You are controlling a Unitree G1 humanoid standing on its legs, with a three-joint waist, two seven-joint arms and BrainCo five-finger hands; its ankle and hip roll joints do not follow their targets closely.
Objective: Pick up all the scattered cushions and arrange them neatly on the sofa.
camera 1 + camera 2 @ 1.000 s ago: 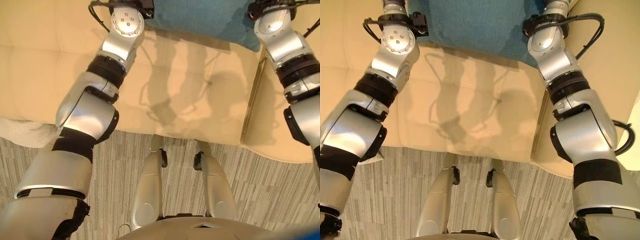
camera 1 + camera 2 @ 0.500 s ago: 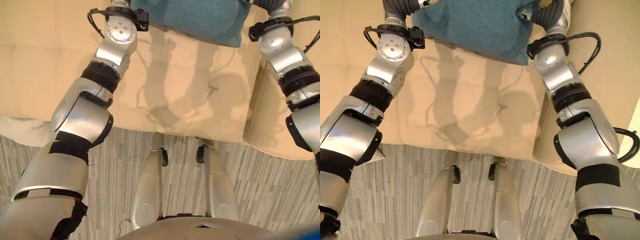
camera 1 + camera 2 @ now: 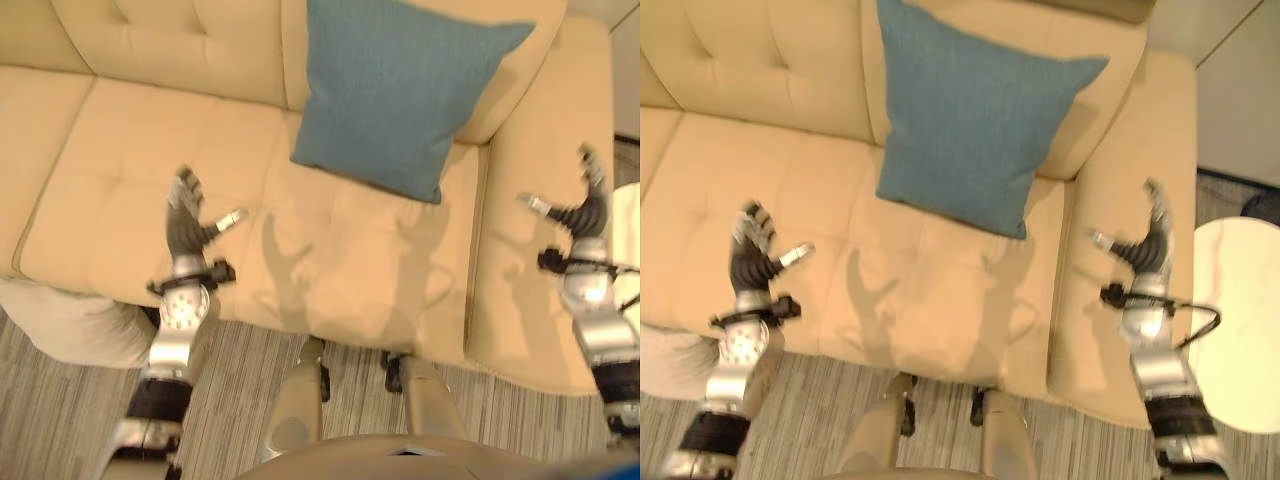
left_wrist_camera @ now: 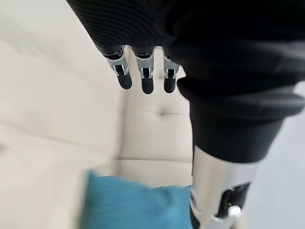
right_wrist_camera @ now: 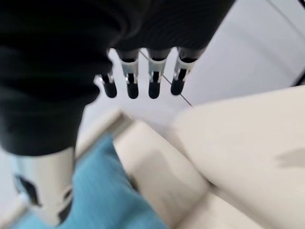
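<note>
A blue cushion [image 3: 400,95] leans upright against the backrest of the cream sofa [image 3: 120,150], at the upper middle of the frame, its lower corner resting on the seat. The left hand [image 3: 185,225] hovers at lower left over the seat, fingers straight and spread, thumb out — holding nothing. The right hand [image 3: 585,205] sits at the right edge above the sofa's armrest, fingers likewise straight and apart, empty. A pale cushion [image 3: 70,320] lies at the lower left, against the sofa's front edge. A round white table [image 3: 1240,320] stands at far right.
</note>
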